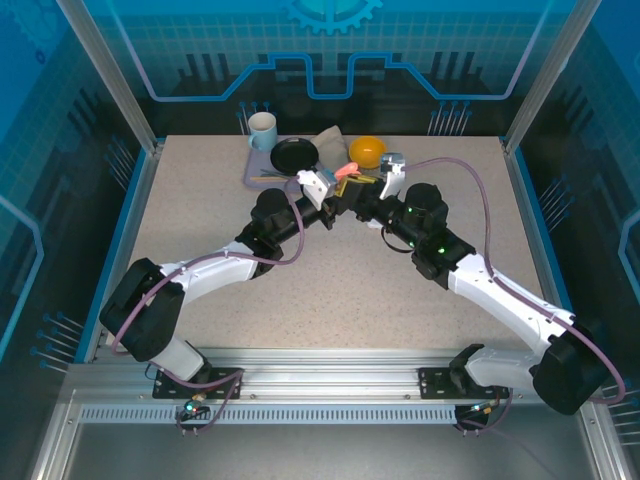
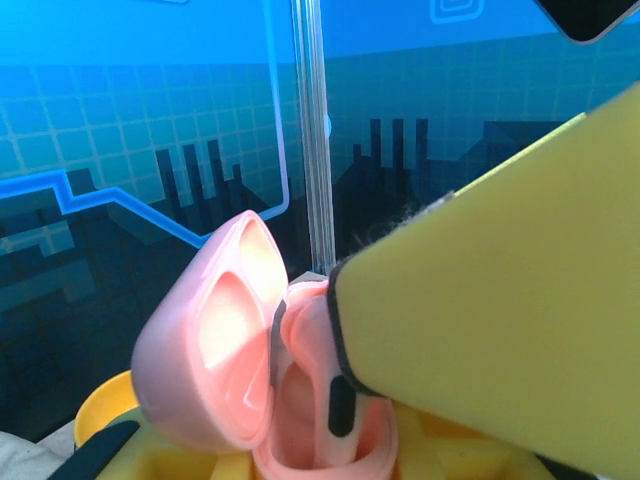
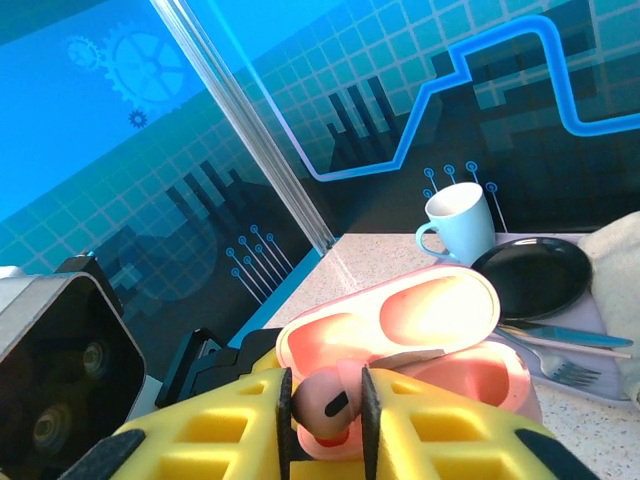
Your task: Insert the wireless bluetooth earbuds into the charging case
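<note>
Seen from overhead, the two arms meet nose to nose. The left claw [image 1: 320, 184] and right claw [image 1: 381, 180] flank a speck of pink, the case [image 1: 347, 172], which is far too small up there to read. An orange [image 1: 367, 151] bowl sits just beyond the right claw.

The right wrist camera fills in the detail. The right claw is clenched on a pink earbud [image 3: 322, 398], pinched between its two dark pads. Just past its fingertips the case stands open, lid thrown back. Farther beyond the claw stand a mug [image 3: 460, 225] and a black plate [image 3: 535, 275], with a knife [image 3: 570, 335] and fork [image 3: 565, 372] off to the claw's right.

The left wrist camera gives the other side. The case sits low between the left claw's yellow fingers, grasped tight. The right claw's big yellow finger juts in from the right, with the earbud at the mouth of the case.

That finger covers much of the earbud and the frame edge cuts off the case's bottom, so how deep the earbud sits cannot be told.
</note>
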